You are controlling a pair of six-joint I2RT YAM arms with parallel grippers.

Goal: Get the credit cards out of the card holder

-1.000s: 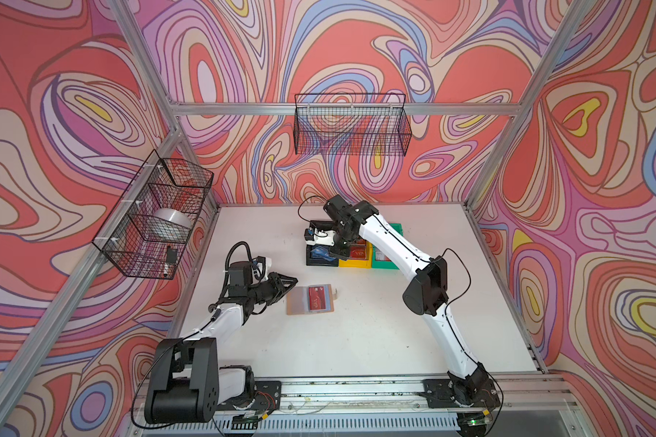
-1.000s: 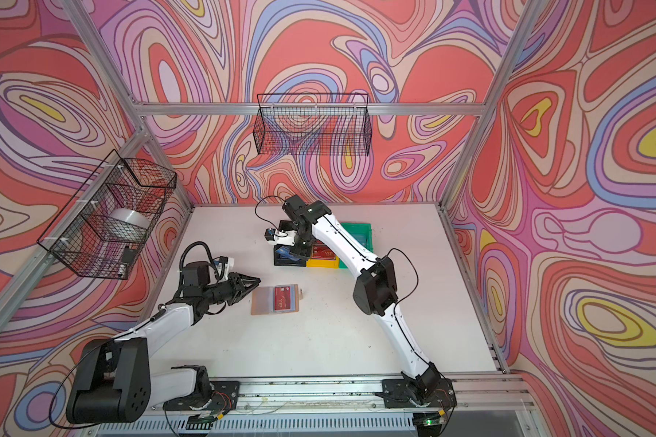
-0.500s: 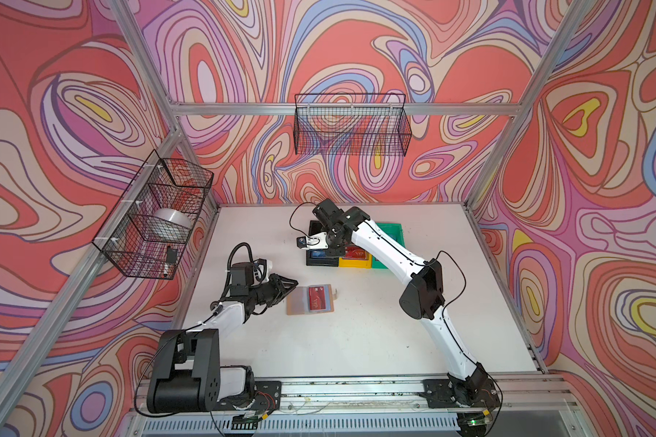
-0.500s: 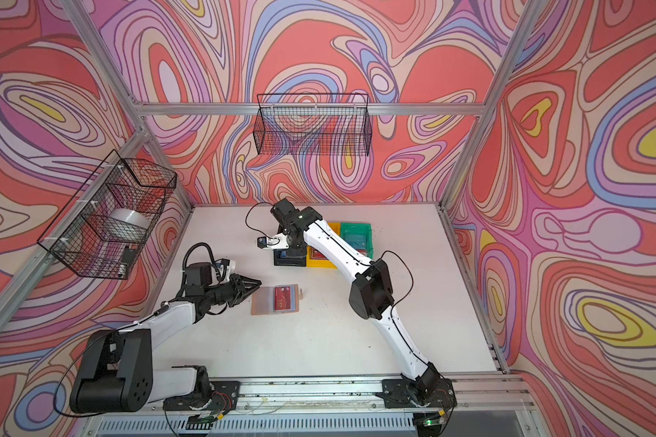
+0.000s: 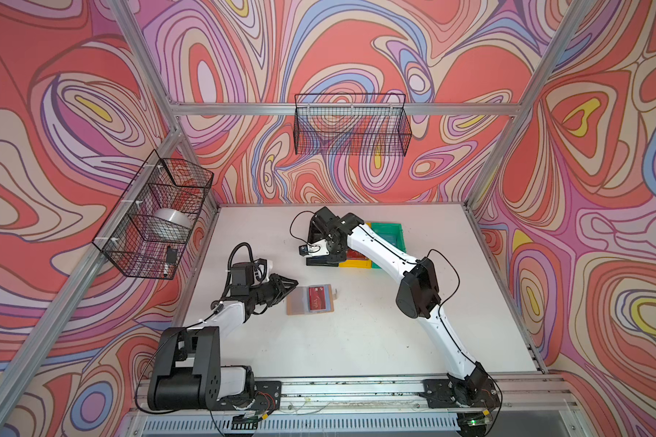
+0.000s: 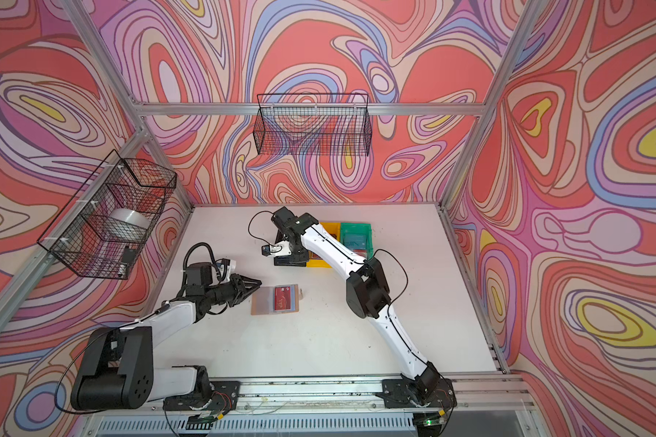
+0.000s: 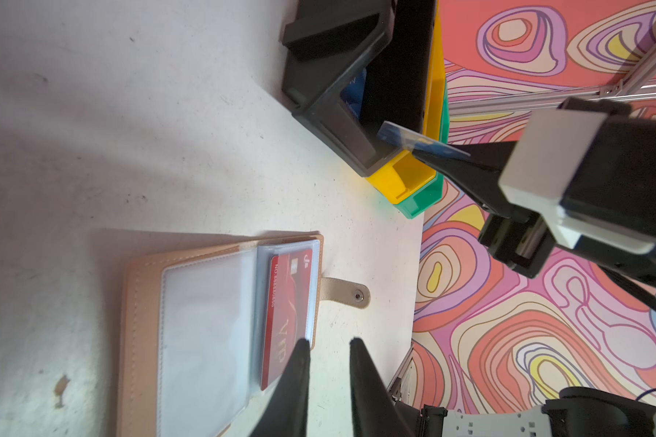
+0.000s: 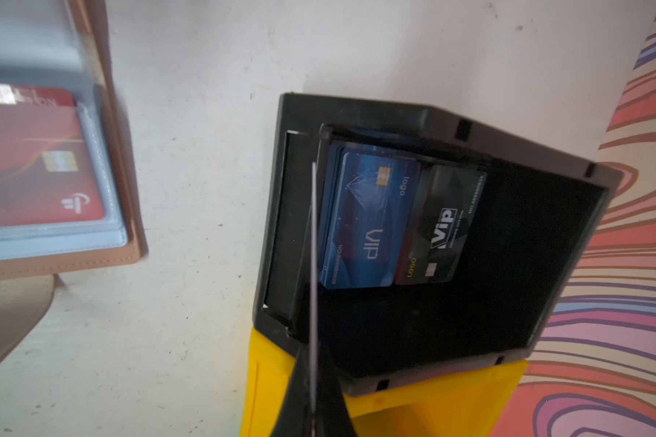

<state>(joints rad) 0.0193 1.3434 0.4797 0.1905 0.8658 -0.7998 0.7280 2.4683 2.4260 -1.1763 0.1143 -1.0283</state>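
Black-fingered right gripper (image 8: 313, 357): clamped on the end of a blue card (image 7: 399, 137), which is seen edge-on in its wrist view and hangs over one rim of the black bin (image 8: 360, 108).
Black bin: a second blue card (image 8: 368, 223) marked "VIP" lies inside, with a black card (image 8: 442, 227) just beside it.
Bin row: the black bin, yellow bin (image 7: 406, 178) and green bin (image 5: 387, 231) touch side by side toward the back edge of the bench (image 5: 319, 352).
Left gripper (image 7: 328, 342): the jaws stand a narrow gap apart with nothing between them, low and just beside the left edge of the card holder (image 5: 299, 302).
Card holder: lies open flat near the middle of the bench, a short way in front of the black bin, with its snap tab (image 7: 347, 293) sticking out on the right.
Red card (image 7: 285, 321): marked "VIP", sits in the holder's right-hand clear sleeve.
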